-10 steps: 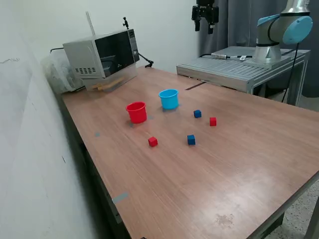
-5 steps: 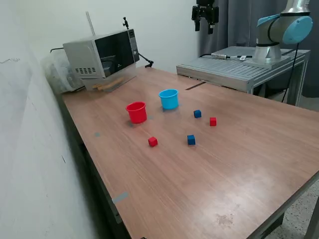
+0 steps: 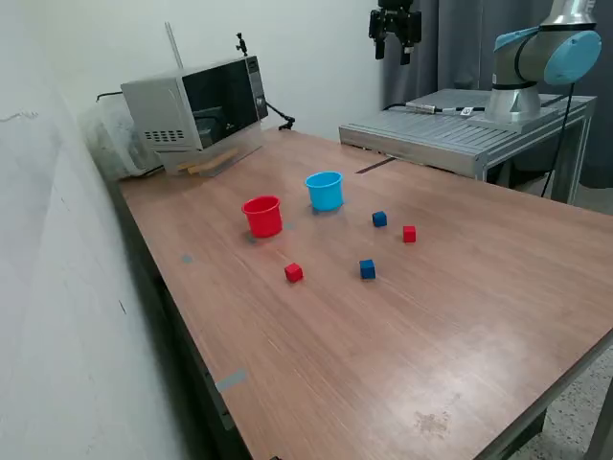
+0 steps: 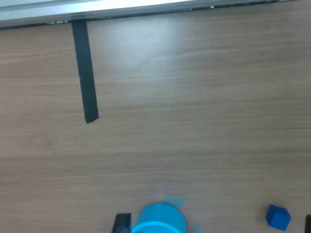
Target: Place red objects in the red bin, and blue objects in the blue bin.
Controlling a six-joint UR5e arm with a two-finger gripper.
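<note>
**High above the surface, nothing in my gripper**

My gripper [image 3: 395,43] hangs far up near the wall, well clear of the wooden surface [image 3: 460,287], and nothing is between its fingers. From the exterior view they look set a little apart, but it is too small and dark there for me to call it wide or narrow, so I cannot tell.

Everything I have to sort lies well below me. The red cup [image 3: 262,216] and the light blue cup [image 3: 325,190] stand upright side by side, apart from each other, the blue one nearer to a point under my gripper. My wrist view catches the rim of that blue cup at the picture's edge, with one blue cube [image 3: 379,219] just beside it on the bare wood. A strip of dark tape [image 4: 85,73] lies on the surface closer beneath me.

Farther out from me than the cups sit the other pieces, all loose and separate: a red cube [image 3: 409,234] near the first blue cube, a second blue cube [image 3: 368,269] beyond them, and a second red cube [image 3: 294,273] out past the red cup. Both cups look empty from here.
</note>
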